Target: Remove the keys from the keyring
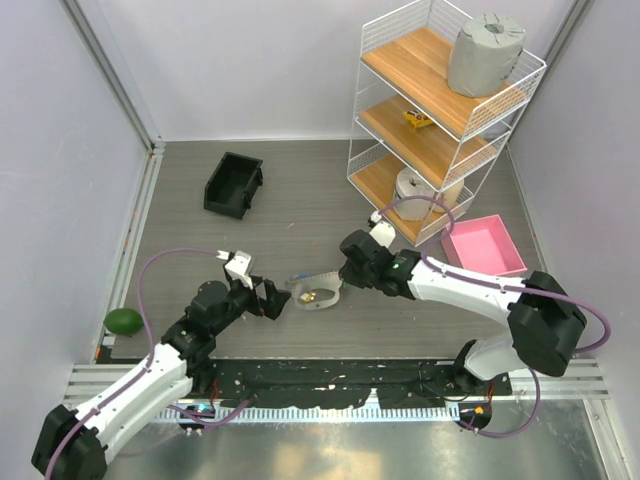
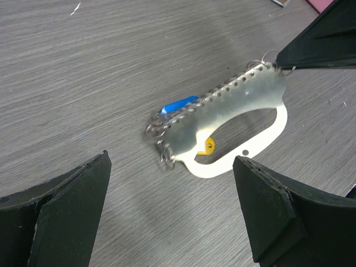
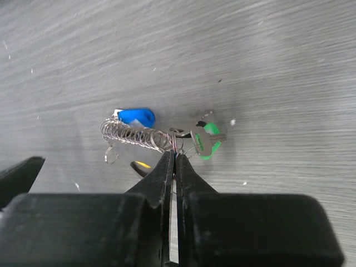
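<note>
Top external view. Student: Where is the keyring point(image 1: 315, 293)?
Instructor: Held up above the grey table point(image 1: 300, 210) by the right claw, between the two claws. The left gripper point(image 1: 278, 300) is just beside one end and the right gripper point(image 1: 345, 272) is at the other. A black bin point(image 1: 233, 183), a wire shelf rack point(image 1: 440, 110), a pink tray point(image 1: 485, 247) and a green fruit point(image 1: 124, 321) stand well apart from it. The keys cannot be told apart at this size.
Student: What do the wrist views add?
Instructor: Left wrist view: the left claw's fingers point(image 2: 55, 222) are spread wide and touch nothing. The pale tag point(image 2: 245, 100) is held up in the air with the chain point(image 2: 167, 125) along its edge. The blue key point(image 2: 179, 104) lies beyond it, and the yellow key point(image 2: 208, 146) shows through its opening. Right wrist view: the right claw's fingers point(image 3: 194, 178) are pressed together on the tag, seen edge-on as a thin pale line. Only this view shows the green key point(image 3: 207, 140), just beside the fingertips
</note>
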### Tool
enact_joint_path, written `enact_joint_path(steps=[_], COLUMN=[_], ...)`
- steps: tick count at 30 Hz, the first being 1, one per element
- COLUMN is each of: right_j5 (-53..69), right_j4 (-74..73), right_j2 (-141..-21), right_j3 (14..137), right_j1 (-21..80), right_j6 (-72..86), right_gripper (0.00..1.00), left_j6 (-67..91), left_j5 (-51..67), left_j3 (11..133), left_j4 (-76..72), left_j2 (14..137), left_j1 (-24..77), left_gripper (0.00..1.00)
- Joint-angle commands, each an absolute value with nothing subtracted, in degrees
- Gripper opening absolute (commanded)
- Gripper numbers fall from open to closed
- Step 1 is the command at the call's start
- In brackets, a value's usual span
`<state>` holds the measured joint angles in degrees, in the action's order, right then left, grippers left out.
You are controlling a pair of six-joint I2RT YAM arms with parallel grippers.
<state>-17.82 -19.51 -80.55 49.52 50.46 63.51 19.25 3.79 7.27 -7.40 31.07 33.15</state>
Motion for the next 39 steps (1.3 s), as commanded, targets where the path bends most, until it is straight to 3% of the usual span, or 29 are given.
enact_joint_path(steps=[1, 2, 4, 6, 8, 12, 17, 25, 30, 39], right_j5=[-14.94, -14.68, -13.45, -15.54, -18.7, -22.31, -24.34, -25.75, -27.07, -27.43], right_j4=[-15.65, -15.38, -15.47, -16.08, -16.61, -17.75, -18.98, -23.46, -26.45, -29.09], right_j2=[-84.19, -84.72, -86.39, -85.53, -83.6, -78.33, -70.76, -56.98, -50.81, -45.71], right_j3=[53.08, 53.87, 54.84, 54.5, 53.01, 50.02, 44.58, 37.36, 36.47, 36.3], right_j1=[53.87, 54.92, 55.2, 55.2, 54.93, 53.79, 51.16, 44.65, 41.23, 38.41], right_j6=[64.6, 64.43, 62.68, 61.18, 59.69, 54.33, 49.84, 49.4, 48.16, 46.76], right_gripper=[0.06, 0.09, 0.56, 0.68, 0.73, 0.73, 0.72, 0.71, 0.72, 0.72], left_j6=[18.37, 18.37, 18.19, 17.93, 17.75, 17.84, 15.65, 11.6, 15.72, 30.32], left_j5=[4.57, 4.74, 5.1, 5.62, 6.59, 9.49, 7.65, -3.6, -9.92, -17.4], left_j3=[9.76, 9.67, 9.75, 10.19, 10.72, 12.04, 18.53, 31.88, 41.29, 59.93], left_j4=[-12.74, -12.57, -12.05, -10.91, -10.29, -10.11, -5.99, 2.71, 9.04, 23.2], left_j2=[32.17, 32.08, 31.47, 31.11, 31.38, 34.18, 42.08, 59.04, 70.12, 91.3], left_j1=[33.84, 33.75, 33.75, 33.84, 33.75, 34.45, 40.06, 54.39, 61.16, 65.74], left_gripper=[0.99, 0.99, 0.99, 0.99, 0.99, 0.99, 0.92, 0.77, 0.68, 0.64])
